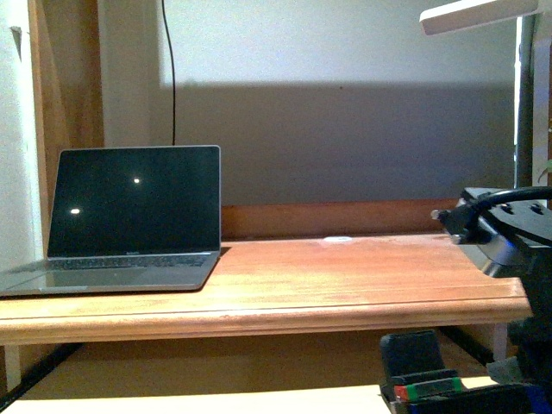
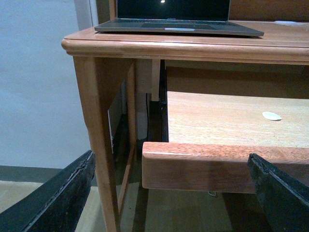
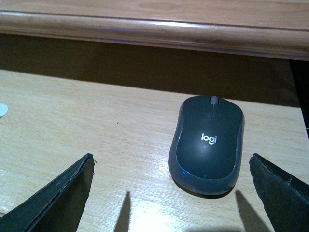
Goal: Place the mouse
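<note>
**Mouse on the lower shelf, both end effectors spread wide**

The counter (image 1: 345,276) is reddish-brown varnished wood with a rounded, moulded front edge and a low wooden rail along the back. An open laptop (image 1: 129,220), its screen dark apart from two light reflections, stands at the counter's left end. Behind it is a plain grey wall, with a thin dark cable (image 1: 172,69) hanging down it and a pale lamp head (image 1: 479,13) showing at the top right. The left wrist view adds a pale blue side wall, a dark skirting strip and a beige floor.

Under the counter a paler pull-out shelf (image 2: 217,121) sticks forward. The mouse (image 3: 206,145) lies flat on this shelf, logo up, its scroll wheel pointing toward the shadowed gap under the counter's edge. A small white disc (image 2: 271,116) lies on the same shelf, well apart from it.

The right end effector (image 3: 170,157) hangs over the shelf, spread wide and empty. The mouse sits between its fingers (image 3: 63,193), nearer one of them and touching neither. The left end effector (image 2: 170,155) is likewise wide apart and empty, facing the shelf's front edge.
</note>
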Available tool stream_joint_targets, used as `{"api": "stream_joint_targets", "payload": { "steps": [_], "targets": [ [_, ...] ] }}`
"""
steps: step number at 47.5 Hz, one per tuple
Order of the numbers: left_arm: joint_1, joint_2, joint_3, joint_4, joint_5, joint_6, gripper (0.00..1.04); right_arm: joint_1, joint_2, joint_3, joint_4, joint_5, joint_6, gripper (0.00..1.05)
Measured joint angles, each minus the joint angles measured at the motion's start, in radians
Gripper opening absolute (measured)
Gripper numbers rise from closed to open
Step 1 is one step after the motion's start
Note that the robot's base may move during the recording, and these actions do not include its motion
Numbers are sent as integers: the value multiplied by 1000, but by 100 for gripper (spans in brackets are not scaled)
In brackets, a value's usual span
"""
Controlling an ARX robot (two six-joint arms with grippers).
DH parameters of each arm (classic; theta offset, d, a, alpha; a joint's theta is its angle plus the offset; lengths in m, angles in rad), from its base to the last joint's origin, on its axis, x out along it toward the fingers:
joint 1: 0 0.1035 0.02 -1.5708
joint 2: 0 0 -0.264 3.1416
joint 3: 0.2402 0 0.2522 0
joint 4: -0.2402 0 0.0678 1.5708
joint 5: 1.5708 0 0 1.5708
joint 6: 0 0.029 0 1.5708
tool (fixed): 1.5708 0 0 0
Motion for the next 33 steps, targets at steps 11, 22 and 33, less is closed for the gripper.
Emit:
{"api": "stream_joint_targets", "payload": {
  "steps": [11,22,33],
  "targets": [
    [0,0,0,0,0,0,97,25,119,93,-56,100,-24,97],
    [0,0,0,0,0,0,97,26,195,157,-109,150,-24,97],
    [0,0,0,0,0,0,97,27,249,203,-147,179,-19,97]
  ]
}}
